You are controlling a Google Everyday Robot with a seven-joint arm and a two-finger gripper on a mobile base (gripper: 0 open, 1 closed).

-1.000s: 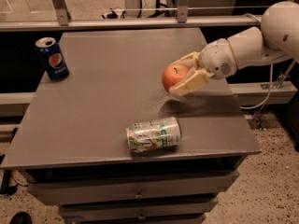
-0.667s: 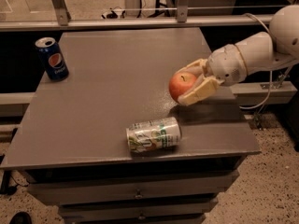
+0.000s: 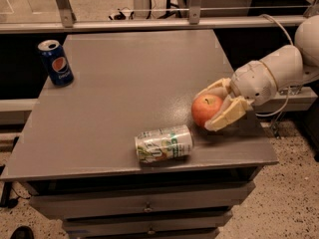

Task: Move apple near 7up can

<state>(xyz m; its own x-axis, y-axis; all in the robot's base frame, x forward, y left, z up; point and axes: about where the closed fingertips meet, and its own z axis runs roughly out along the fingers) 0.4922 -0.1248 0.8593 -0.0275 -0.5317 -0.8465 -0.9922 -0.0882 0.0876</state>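
Note:
The orange-red apple (image 3: 205, 109) is held between the cream fingers of my gripper (image 3: 210, 107) at the right side of the grey table (image 3: 119, 83), at or just above the tabletop. The gripper is shut on the apple, one finger (image 3: 226, 116) in front of it and one behind it. The white and green 7up can (image 3: 164, 143) lies on its side near the table's front edge, a short gap to the lower left of the apple. My white arm (image 3: 269, 73) reaches in from the right.
A dark blue Pepsi can (image 3: 56, 62) stands upright at the table's far left edge. A metal rail (image 3: 149, 24) runs behind the table. Drawers (image 3: 144, 205) sit below the front edge. The table drops off on the right.
My gripper has carried the apple toward the front right of the table and lower, closer to the 7up can. The cans have not moved.

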